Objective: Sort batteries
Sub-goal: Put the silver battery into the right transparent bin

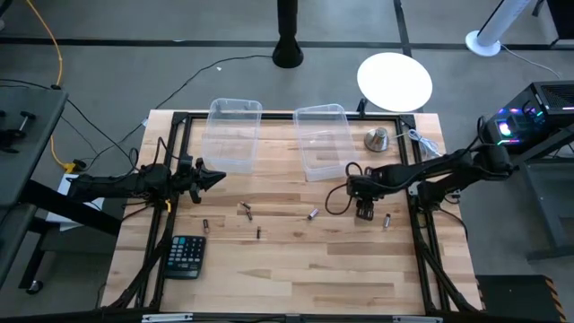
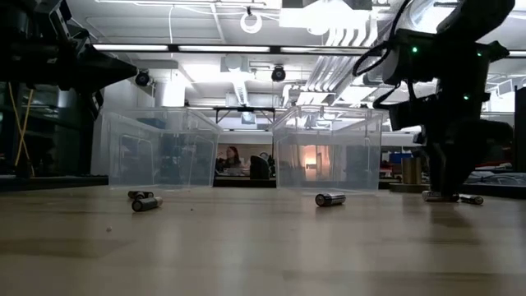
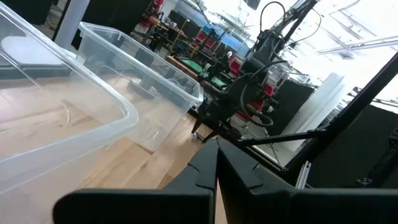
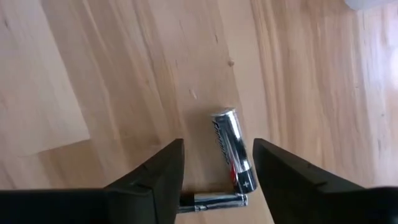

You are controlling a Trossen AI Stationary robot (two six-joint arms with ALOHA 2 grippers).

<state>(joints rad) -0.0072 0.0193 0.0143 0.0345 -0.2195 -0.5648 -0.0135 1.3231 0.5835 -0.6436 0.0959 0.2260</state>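
Several small batteries lie on their sides on the wooden table: four left of centre [image 1: 205,224] [image 1: 245,209] [image 1: 259,232], one in the middle [image 1: 313,213] [image 2: 330,199] and one on the right [image 1: 387,220]. My right gripper [image 1: 365,213] [image 4: 217,168] points down, low over the table, open. A silvery battery [image 4: 233,149] lies between its fingers without touching them, and a second battery [image 4: 214,199] lies crosswise at their base. My left gripper [image 1: 212,178] [image 3: 216,163] is shut and hovers at the table's left, beside the left bin.
Two clear plastic bins [image 1: 235,135] [image 1: 323,139] stand side by side at the far middle. A metal bell-shaped object [image 1: 377,137] sits right of them. A calculator [image 1: 186,256] lies near the left front. Bare wood stretches along the near edge.
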